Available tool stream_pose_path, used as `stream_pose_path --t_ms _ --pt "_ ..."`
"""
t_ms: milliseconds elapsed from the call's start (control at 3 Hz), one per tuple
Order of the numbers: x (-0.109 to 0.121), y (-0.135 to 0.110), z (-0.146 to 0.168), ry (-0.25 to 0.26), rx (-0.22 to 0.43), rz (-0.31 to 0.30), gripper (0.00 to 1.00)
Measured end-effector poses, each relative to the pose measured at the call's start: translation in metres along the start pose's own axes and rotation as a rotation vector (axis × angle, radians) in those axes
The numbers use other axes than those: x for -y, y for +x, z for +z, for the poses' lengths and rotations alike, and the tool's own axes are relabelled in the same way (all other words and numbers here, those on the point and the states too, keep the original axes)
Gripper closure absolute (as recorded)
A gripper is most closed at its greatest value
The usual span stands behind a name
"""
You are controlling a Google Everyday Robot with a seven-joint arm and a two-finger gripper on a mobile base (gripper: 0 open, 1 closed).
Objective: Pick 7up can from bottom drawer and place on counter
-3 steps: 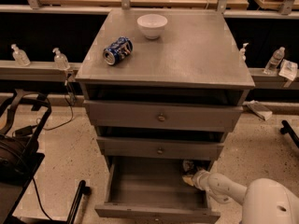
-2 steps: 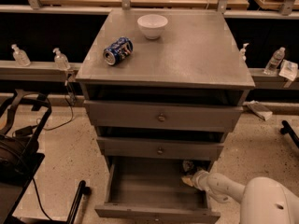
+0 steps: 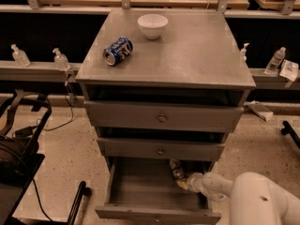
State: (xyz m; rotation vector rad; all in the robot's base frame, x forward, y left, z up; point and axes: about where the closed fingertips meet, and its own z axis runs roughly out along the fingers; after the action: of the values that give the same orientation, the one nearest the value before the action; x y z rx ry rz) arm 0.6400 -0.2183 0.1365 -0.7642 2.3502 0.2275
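Observation:
The bottom drawer [image 3: 140, 191] is pulled open below two shut, knobbed drawers. My white arm reaches into it from the lower right. My gripper [image 3: 180, 178] is at the drawer's back right, under the middle drawer's front. A small pale object with a silver end [image 3: 176, 168], apparently the 7up can, is right at the gripper's tip; I cannot tell if it is held. The grey counter [image 3: 187, 50] on top of the cabinet carries other items.
A blue can [image 3: 117, 50] lies on its side at the counter's left. A white bowl [image 3: 152, 26] stands at its back. Small bottles [image 3: 60, 59] line a ledge behind. A black cart [image 3: 18, 144] stands at the left, on the floor.
My gripper has shifted slightly left, deeper into the back right of the bottom drawer. The small pale object has also moved left; nothing else has moved.

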Motion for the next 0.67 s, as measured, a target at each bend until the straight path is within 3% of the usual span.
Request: stream_pose_path --t_ms 333,667 --pt "-0.042 0.000 0.029 -0.131 -0.046 -0.065 0.45" --pt "-0.052 -0.003 0.034 -0.160 -0.055 -0.081 0.32"
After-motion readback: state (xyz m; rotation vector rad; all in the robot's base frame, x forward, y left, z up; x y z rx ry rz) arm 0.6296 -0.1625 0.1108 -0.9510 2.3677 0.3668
